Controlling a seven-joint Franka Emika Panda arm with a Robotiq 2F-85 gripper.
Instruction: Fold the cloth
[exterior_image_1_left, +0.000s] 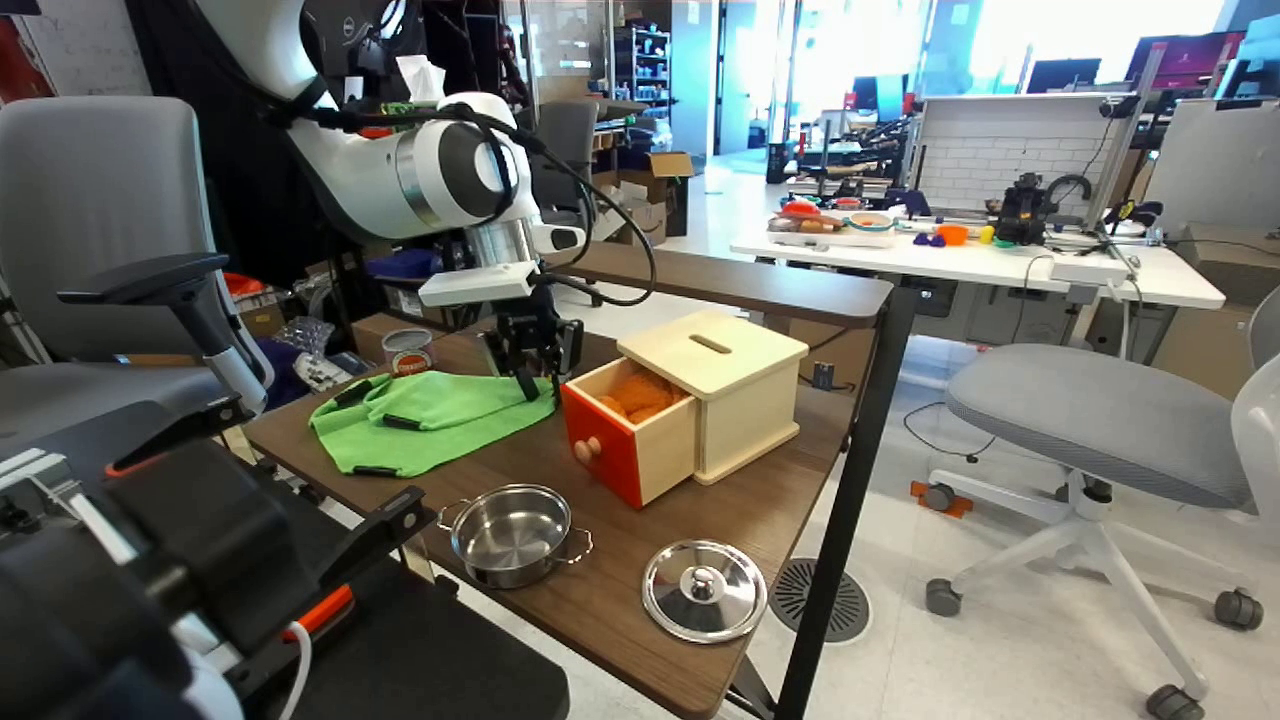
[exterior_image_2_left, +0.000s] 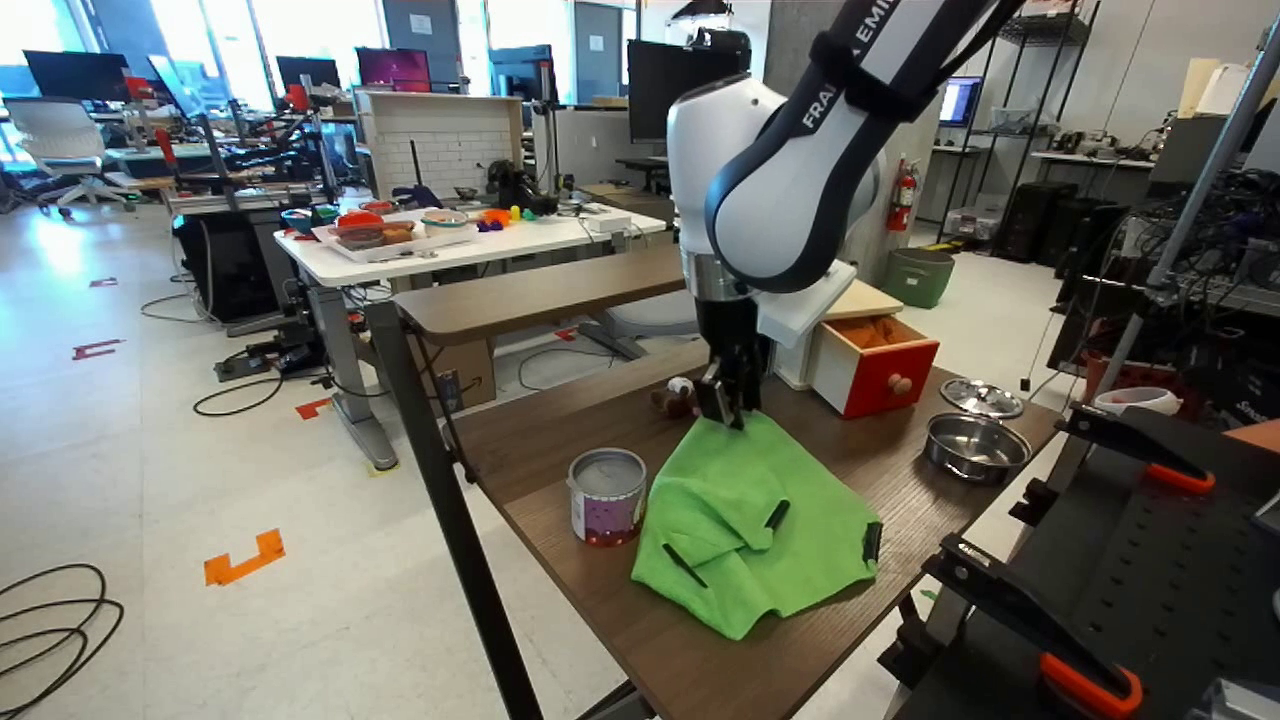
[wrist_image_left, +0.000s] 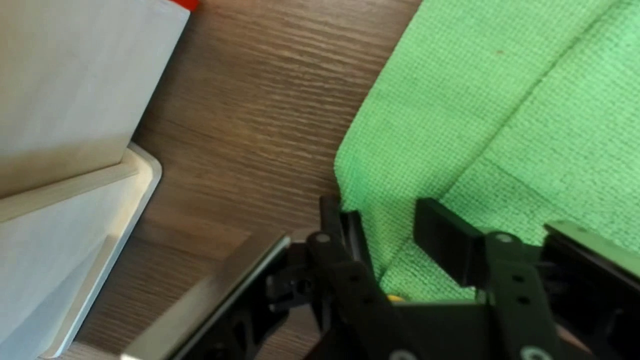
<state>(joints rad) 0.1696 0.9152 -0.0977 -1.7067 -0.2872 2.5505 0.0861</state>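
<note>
The lime-green cloth (exterior_image_1_left: 450, 410) lies on the brown table, partly folded over itself with loose creases; it also shows in an exterior view (exterior_image_2_left: 760, 500) and the wrist view (wrist_image_left: 480, 110). Several small black strips lie on its surface and edge. My gripper (exterior_image_1_left: 538, 375) is low, pointing down at the cloth's corner near the wooden box, also seen in an exterior view (exterior_image_2_left: 730, 405). In the wrist view the gripper (wrist_image_left: 385, 225) is open, with a gap between its fingers. Its left finger is at the cloth's edge and its right finger is over the cloth. Contact with the fabric is unclear.
The wooden box (exterior_image_1_left: 745, 420) has its red-fronted drawer (exterior_image_2_left: 888, 382) open, holding orange stuff, close beside the gripper. A tin (exterior_image_2_left: 608, 505) stands against the cloth's side. A small brown toy (exterior_image_2_left: 674, 400) is behind the gripper. A steel pot (exterior_image_1_left: 512, 540) and lid (exterior_image_1_left: 704, 592) are at the front.
</note>
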